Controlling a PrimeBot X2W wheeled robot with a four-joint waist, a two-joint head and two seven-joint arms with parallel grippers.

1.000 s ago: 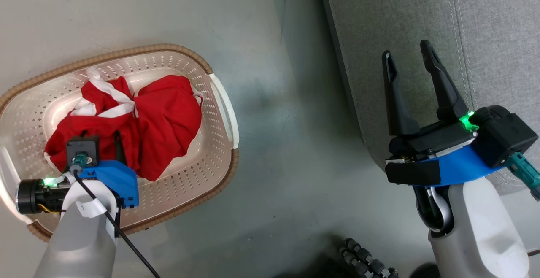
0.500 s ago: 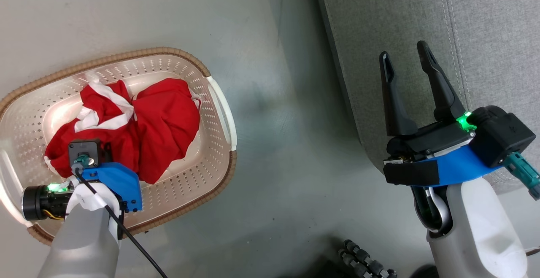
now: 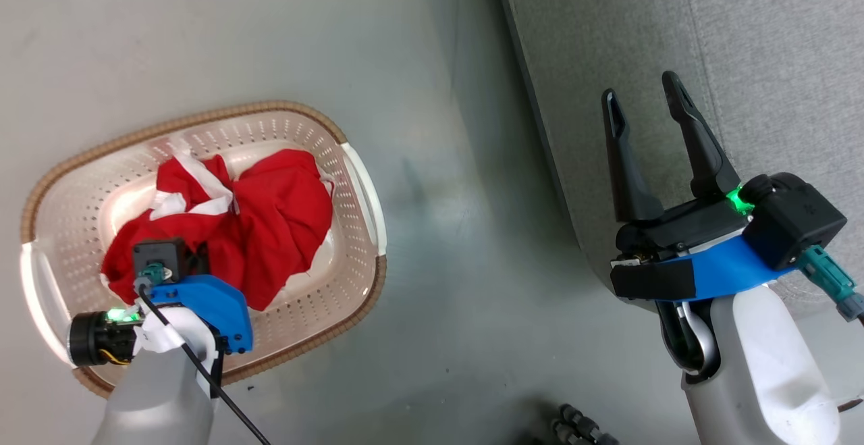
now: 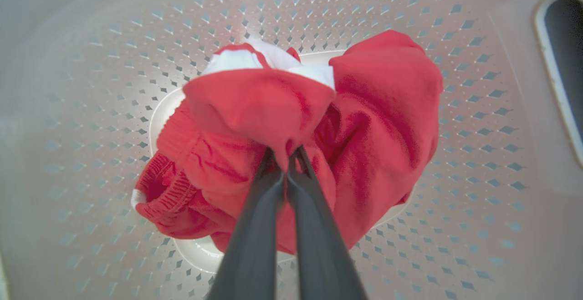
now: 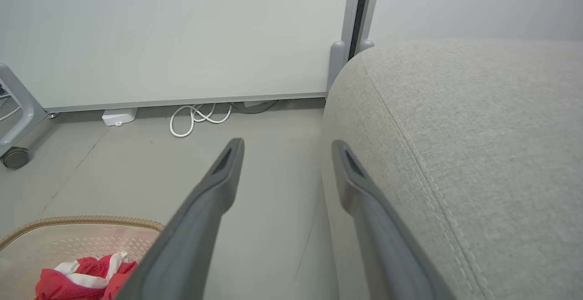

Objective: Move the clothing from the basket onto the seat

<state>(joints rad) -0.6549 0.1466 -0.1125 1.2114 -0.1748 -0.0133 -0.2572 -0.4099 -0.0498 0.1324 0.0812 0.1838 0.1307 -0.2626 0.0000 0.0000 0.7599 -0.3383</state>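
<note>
The clothing (image 3: 283,202) is a bunched bright red bundle with white trim lying in the cream perforated basket (image 3: 202,117) on the floor at the left. My left gripper (image 4: 284,152) reaches down into the basket, shut on a fold of the red clothing (image 4: 373,109); the basket's wall (image 4: 91,63) surrounds it. In the head view the left wrist covers the fingers. My right gripper (image 3: 641,87) hangs open and empty over the front edge of the light grey seat (image 3: 742,60). The right wrist view shows the right gripper (image 5: 287,144) beside the seat (image 5: 478,131), with basket (image 5: 82,220) and clothing (image 5: 82,277) at lower left.
Grey floor lies between basket and seat. A white cable (image 5: 196,118) and a small white box (image 5: 119,116) lie by the far wall, and a caster wheel (image 5: 13,158) stands at the left. A black ribbed object (image 3: 574,425) sits at the head view's bottom edge.
My left gripper has gone from open to shut on the red fabric. The head camera has moved, shifting the whole picture. The right gripper stays open.
</note>
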